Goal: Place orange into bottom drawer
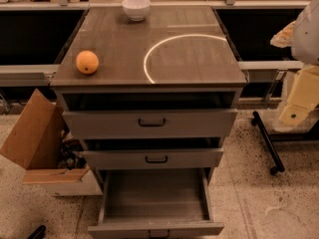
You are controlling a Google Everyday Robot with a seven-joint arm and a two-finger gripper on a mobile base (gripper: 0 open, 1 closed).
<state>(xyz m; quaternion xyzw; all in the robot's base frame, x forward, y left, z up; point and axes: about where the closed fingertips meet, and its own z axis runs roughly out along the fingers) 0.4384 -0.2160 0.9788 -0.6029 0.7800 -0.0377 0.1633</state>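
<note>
The orange (87,61) sits on the left front part of the grey cabinet top (189,63), near its left edge. The bottom drawer (155,199) is pulled out wide and its grey box interior is bare; its front panel and handle are at the lower edge of the view. The two upper drawers (151,122) with black handles are pulled out only a little. The gripper is partly in view. A white and yellowish part (305,59) at the right edge belongs to it.
A white bowl (136,8) stands at the back of the cabinet top. An open cardboard box (37,138) leans on the floor to the cabinet's left. A black wheeled leg (266,141) lies on the floor to the right. Benches run behind.
</note>
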